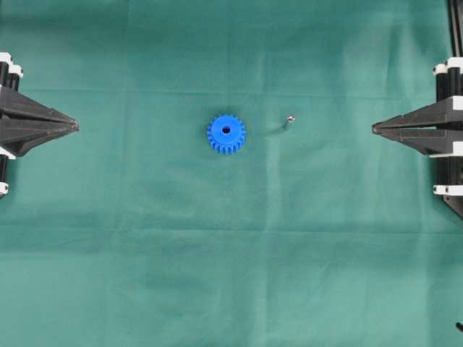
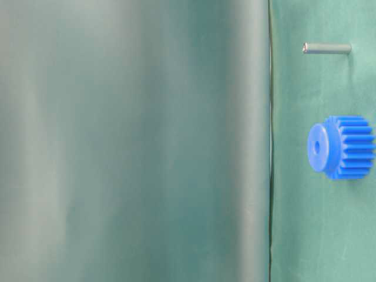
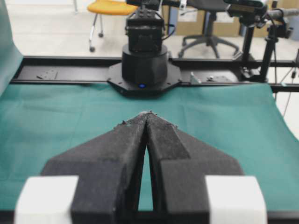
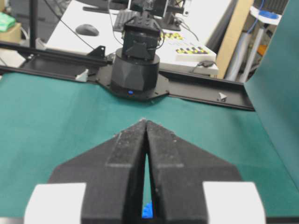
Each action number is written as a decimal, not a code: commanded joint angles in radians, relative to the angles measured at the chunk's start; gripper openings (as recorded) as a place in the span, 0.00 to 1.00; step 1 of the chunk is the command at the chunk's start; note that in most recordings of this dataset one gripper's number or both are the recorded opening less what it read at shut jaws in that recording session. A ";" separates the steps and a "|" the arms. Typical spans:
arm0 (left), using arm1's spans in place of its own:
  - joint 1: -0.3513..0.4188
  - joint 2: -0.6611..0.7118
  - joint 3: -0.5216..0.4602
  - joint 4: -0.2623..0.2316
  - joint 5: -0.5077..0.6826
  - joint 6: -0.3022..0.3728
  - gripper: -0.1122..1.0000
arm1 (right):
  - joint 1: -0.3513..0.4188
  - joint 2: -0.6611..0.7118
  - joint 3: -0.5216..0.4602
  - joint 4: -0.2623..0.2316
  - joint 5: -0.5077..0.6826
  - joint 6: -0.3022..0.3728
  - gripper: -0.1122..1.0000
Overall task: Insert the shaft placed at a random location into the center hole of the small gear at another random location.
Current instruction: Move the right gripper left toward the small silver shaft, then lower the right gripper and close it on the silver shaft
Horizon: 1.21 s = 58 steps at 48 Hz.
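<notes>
Overhead view, small gear (image 1: 226,134) mid-bench, shaft (image 1: 290,118) standing apart to its right, left pincer (image 1: 75,126) and right pincer (image 1: 375,129) pressed together, empty.

The gear (image 1: 226,134) is bright blue plastic, round, with short teeth all around its rim and a raised hub. It lies flat near the middle of the green cloth, hub up. The hole (image 1: 226,130), small, round and dark, runs through the middle of the hub and is empty. The shaft (image 1: 290,118) is a thin silvery-grey pin standing upright on the cloth, near the gear, apart from it.
</notes>
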 commanded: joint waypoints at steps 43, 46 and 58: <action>-0.012 -0.025 0.009 -0.034 -0.008 -0.003 0.10 | -0.227 0.692 0.002 0.048 -0.368 0.005 0.75; -0.011 -0.025 0.014 -0.034 -0.008 -0.005 0.10 | -0.227 0.752 -0.002 0.054 -0.426 0.005 0.70; -0.012 -0.025 0.020 -0.037 -0.003 -0.008 0.10 | -0.225 0.953 -0.021 0.072 -0.557 0.021 0.67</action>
